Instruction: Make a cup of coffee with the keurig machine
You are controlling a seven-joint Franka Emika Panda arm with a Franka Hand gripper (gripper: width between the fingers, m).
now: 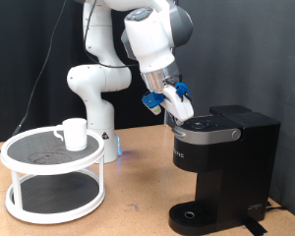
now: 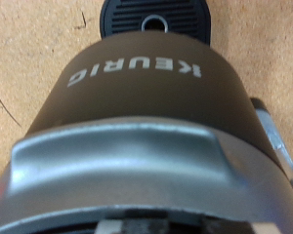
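The black keurig machine [image 1: 221, 167] stands at the exterior view's right, its lid down and its round drip base [image 1: 192, 217] empty. My gripper [image 1: 179, 113] has blue and white fingers and rests on the front edge of the lid's grey-rimmed top panel [image 1: 206, 126]. The wrist view looks down the machine's front with the KEURIG lettering [image 2: 135, 66], the grey lid rim [image 2: 137, 166] and the drip base [image 2: 154, 19]; the fingertips show at the bottom edge there. The white cup [image 1: 73, 133] stands on the round stand's top shelf at the left.
A white two-tier round stand [image 1: 51, 175] with a dark mesh top stands at the exterior view's left on the wooden table [image 1: 133, 206]. The arm's white base [image 1: 96, 108] rises behind it. A black curtain hangs behind.
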